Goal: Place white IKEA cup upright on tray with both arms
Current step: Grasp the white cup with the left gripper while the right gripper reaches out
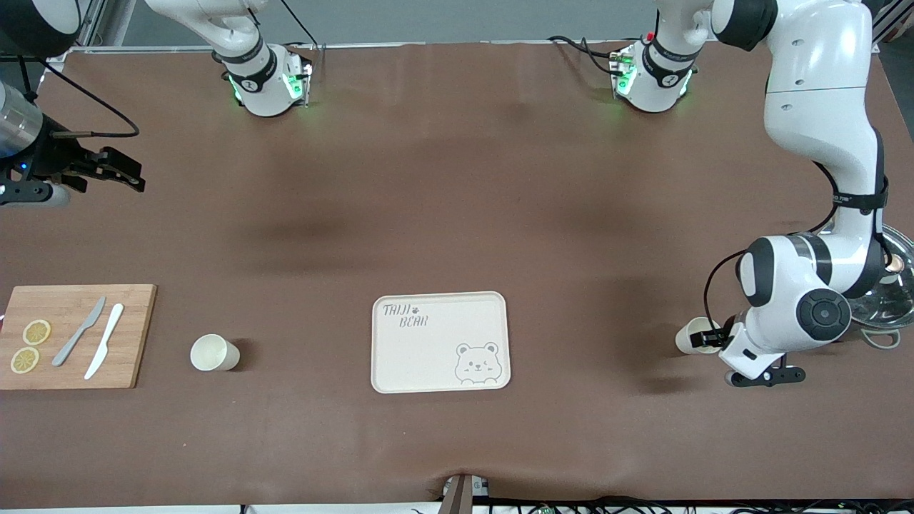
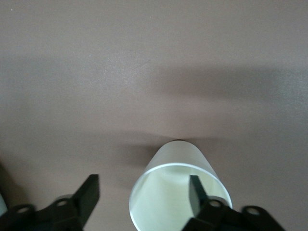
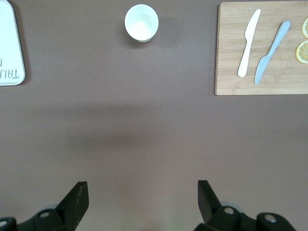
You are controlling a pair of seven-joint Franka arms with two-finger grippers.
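The cream tray [image 1: 428, 357] with its bear drawing lies in the middle of the table, nearer the front camera. One white cup [image 1: 691, 337] stands upright near the left arm's end of the table. My left gripper [image 1: 714, 335] is low at its mouth and open. In the left wrist view one finger [image 2: 195, 190] is inside the cup's mouth [image 2: 168, 202] and the other finger [image 2: 89, 192] is outside its wall. A second white cup [image 1: 213, 353] stands upright between the tray and the cutting board. It also shows in the right wrist view [image 3: 141, 22]. My right gripper [image 1: 121, 175] is open and empty, up over the right arm's end.
A wooden cutting board [image 1: 136, 321] with a grey knife [image 1: 78, 332], a white knife [image 1: 104, 350] and two lemon slices [image 1: 36, 332] lies at the right arm's end. A shiny metal dish [image 1: 892, 300] sits at the left arm's end, partly hidden by the arm.
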